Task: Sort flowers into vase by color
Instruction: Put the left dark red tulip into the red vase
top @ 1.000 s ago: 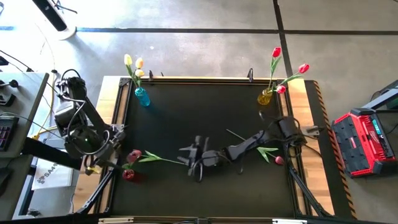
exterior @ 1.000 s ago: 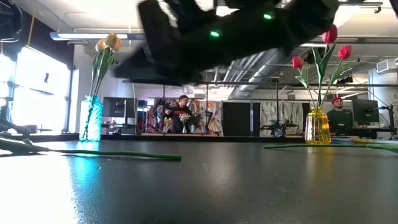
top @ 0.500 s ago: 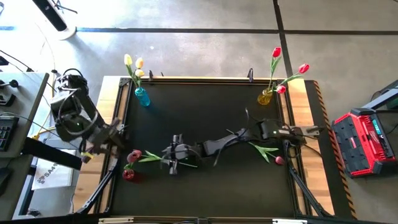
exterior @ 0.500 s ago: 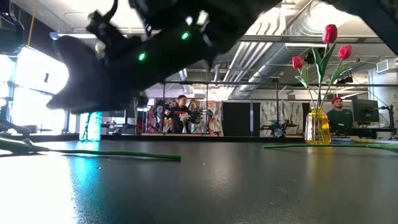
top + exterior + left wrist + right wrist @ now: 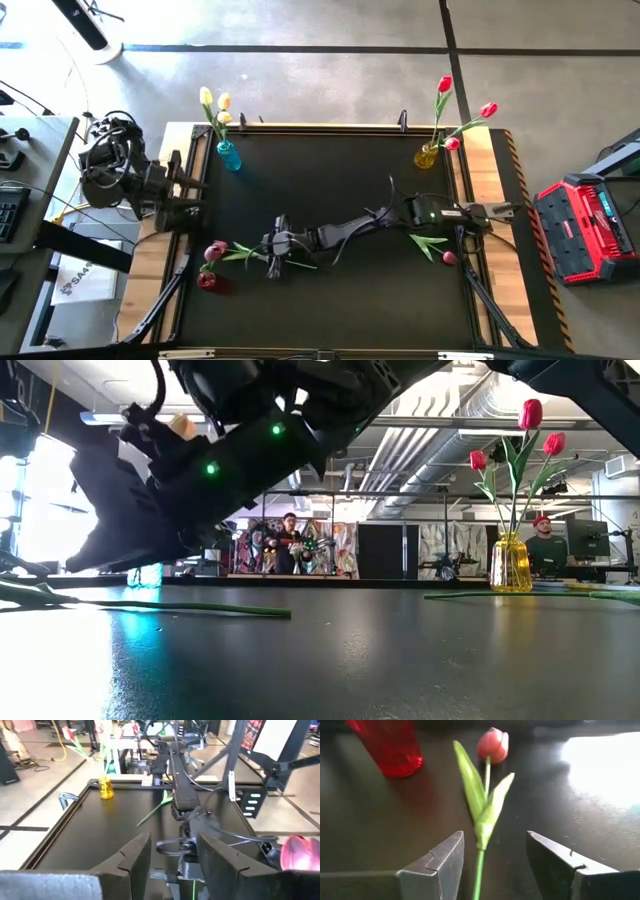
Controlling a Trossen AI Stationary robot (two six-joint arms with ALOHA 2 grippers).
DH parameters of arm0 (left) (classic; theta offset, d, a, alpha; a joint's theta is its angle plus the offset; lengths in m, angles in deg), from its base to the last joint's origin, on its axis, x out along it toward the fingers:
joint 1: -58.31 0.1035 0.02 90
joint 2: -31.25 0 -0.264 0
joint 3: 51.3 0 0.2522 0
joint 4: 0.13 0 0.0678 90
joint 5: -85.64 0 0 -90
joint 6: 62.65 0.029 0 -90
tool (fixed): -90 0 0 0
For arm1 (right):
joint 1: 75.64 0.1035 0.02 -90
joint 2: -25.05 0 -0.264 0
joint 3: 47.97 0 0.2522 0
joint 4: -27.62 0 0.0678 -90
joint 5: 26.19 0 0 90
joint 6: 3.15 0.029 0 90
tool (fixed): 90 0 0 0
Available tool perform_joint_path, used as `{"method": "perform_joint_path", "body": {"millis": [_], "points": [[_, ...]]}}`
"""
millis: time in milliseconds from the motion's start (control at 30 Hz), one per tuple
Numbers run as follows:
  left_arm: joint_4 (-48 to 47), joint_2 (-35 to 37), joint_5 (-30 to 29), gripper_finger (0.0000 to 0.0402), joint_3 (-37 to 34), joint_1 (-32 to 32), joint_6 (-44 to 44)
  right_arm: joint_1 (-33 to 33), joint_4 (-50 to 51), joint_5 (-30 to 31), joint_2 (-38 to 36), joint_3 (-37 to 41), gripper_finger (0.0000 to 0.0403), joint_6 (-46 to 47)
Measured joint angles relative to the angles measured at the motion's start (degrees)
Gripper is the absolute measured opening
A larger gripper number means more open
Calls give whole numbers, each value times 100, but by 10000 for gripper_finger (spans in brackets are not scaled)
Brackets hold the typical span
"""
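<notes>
A pink tulip [image 5: 216,250] lies flat on the black mat, its head [image 5: 493,744] beside a red vase [image 5: 207,282] and its stem [image 5: 480,865] running toward the table's right. My right gripper [image 5: 273,247] is open and hangs low over that stem, one finger on either side [image 5: 495,839], touching nothing. My left gripper [image 5: 192,188] is open [image 5: 172,842] at the table's left edge, above the mat. A second tulip [image 5: 432,246] with a maroon head lies near the right edge. A blue vase [image 5: 228,155] holds yellow tulips. A yellow vase [image 5: 427,155] holds red ones.
The red vase [image 5: 390,747] stands just in front of the pink head. The right arm [image 5: 360,228] stretches across the mat's middle and fills the low view [image 5: 200,470]. A red case [image 5: 590,230] sits off the table's right. People sit in the room beyond [image 5: 290,540].
My right gripper has moved toward the table's left along the stem and come down over it, staying open. My left gripper has drawn back from the pink tulip toward the far-left and turned to face across the table. The flowers have stayed where they were.
</notes>
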Motion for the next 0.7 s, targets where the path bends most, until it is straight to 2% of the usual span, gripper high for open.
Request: {"method": "perform_joint_path", "body": {"millis": [167,333,467,700], "points": [[-9,-13,-67,147,0,0,-36,9,-150,-6,169,-2,196,2],[-14,-31,-58,147,0,0,11,-4,-308,-25,319,2,173,20],[-15,-31,-65,147,0,0,11,-16,-306,5,332,0,141,-34],[-15,-31,-69,147,0,0,84,-111,-256,-452,332,0,69,-16]]}}
